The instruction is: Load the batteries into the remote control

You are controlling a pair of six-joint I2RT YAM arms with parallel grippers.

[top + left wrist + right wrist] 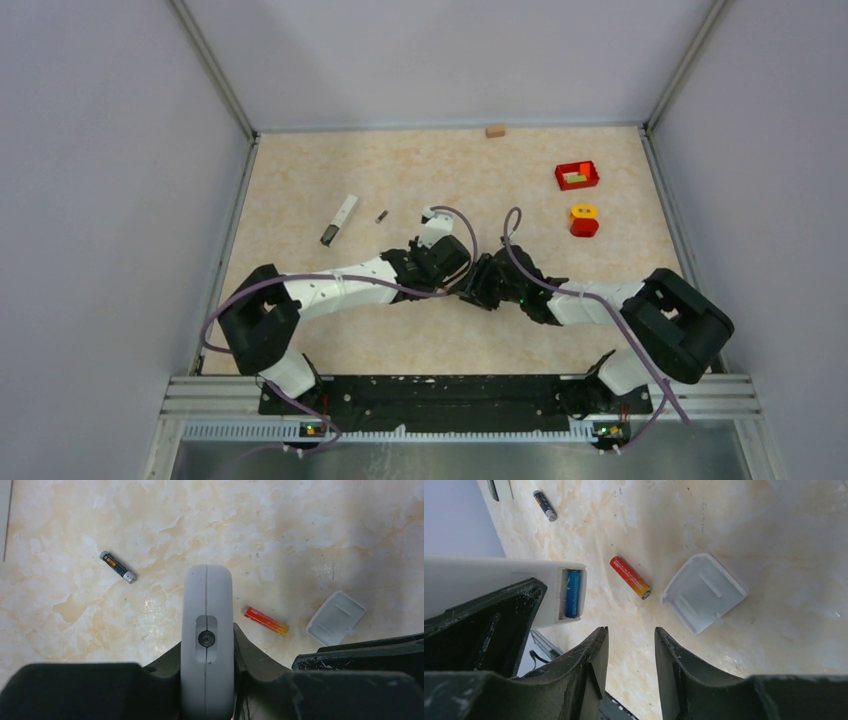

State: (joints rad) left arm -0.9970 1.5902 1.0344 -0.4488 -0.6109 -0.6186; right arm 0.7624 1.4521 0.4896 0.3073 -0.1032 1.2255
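Remote control [207,605] is sitting pinched in the left hand [207,657] while the spread, empty right hand [630,632] is hovering near the red battery [630,577] on the bench [774,530], probably light, slick, roll-prone, best pinched mid-body

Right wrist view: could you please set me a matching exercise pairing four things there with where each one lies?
Things:
1. blue cylindrical battery
2. red-and-orange cylindrical battery
3. black battery with silver cap
4. white plastic battery cover

Places:
A. far off on the marble-patterned table, top left
B. inside the white remote control, in its open compartment
C. rightmost of the four
D. on the table between remote and cover

Pairs: 1-B, 2-D, 3-A, 4-C
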